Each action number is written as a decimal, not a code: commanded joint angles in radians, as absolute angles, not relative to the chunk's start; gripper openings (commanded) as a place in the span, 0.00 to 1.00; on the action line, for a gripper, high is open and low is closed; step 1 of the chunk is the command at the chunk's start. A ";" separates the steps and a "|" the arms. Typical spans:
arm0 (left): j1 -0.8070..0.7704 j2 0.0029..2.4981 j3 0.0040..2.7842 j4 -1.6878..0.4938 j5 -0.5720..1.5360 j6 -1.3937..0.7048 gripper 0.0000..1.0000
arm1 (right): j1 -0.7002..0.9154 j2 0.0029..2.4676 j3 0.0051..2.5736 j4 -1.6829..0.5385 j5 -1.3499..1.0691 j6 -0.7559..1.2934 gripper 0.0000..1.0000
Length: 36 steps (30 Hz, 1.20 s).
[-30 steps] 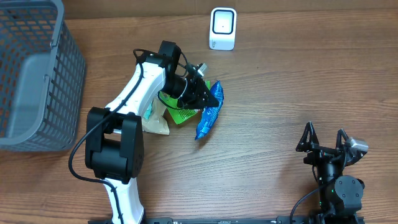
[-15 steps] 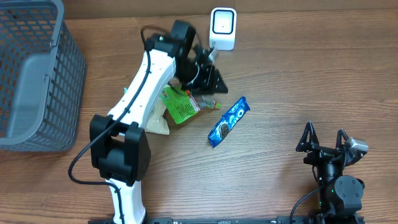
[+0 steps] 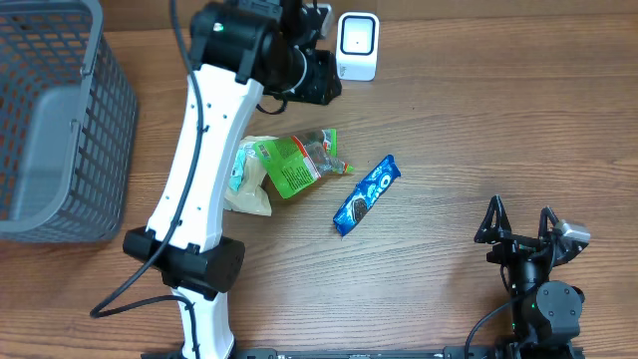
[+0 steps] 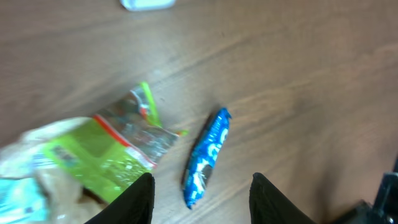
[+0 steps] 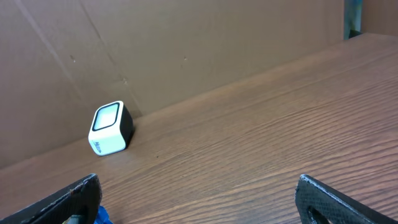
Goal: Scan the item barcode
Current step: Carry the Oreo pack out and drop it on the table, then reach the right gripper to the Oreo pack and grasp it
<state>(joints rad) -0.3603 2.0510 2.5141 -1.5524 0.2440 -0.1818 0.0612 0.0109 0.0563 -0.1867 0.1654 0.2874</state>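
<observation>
left gripper (image 4: 202,183) high beside scanner (image 3: 357,45), jaws apart, empty; blue packet (image 3: 366,194) lies loose, likely needs regrasp; right gripper (image 5: 198,199) spread wide, idle.

The left arm (image 3: 204,150) stands stretched far out from its base, rising behind its wrist, which tips downward. The left gripper (image 4: 202,208) hangs with its two fingers (image 4: 138,200) parted and nothing between them. The right arm (image 3: 543,299) sits folded low behind the right gripper (image 3: 518,227), which is spread wide and empty.

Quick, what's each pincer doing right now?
Left pincer: open, holding nothing.
Right pincer: open wide, holding nothing.
</observation>
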 commanded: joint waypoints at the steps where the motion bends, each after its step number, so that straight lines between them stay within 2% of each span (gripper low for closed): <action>1: -0.360 2.045 2.608 -1.579 0.151 -0.199 0.41 | 0.068 0.003 0.057 -0.180 0.179 0.284 1.00; 5: -0.360 2.045 2.650 -1.597 0.147 -0.199 0.43 | 0.068 0.003 0.057 -0.179 0.204 0.284 1.00; 12: -0.352 2.045 2.669 -1.600 0.027 -0.210 0.44 | 0.068 0.022 0.116 -0.179 0.001 0.283 1.00; 15: -0.331 2.041 2.712 -1.602 -0.028 -0.227 0.50 | 0.068 0.098 0.213 -0.232 -0.028 0.280 1.00; 17: -0.309 2.034 2.739 -1.605 -0.047 -0.245 0.61 | 0.068 0.164 0.298 -0.286 -0.049 0.280 1.00; 20: -0.251 2.022 2.783 -1.616 -0.052 -0.260 0.67 | 0.068 0.313 0.476 -0.384 -0.076 0.280 1.00; 28: -0.091 2.016 2.804 -1.650 -0.056 -0.262 0.72 | 0.068 0.844 0.984 -0.706 -0.279 0.280 1.00; 33: -0.028 2.020 2.783 -1.652 -0.056 -0.263 0.72 | 0.068 1.195 1.230 -0.877 -0.606 0.284 1.00; 36: -0.011 2.024 2.783 -1.658 -0.052 -0.263 0.72 | 0.068 1.359 1.280 -0.855 -0.815 0.292 1.00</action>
<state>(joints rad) -0.0238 2.0422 2.7880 -1.6543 -0.0460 -0.2455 0.0616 1.2552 1.2343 -0.8616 -0.5304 0.2878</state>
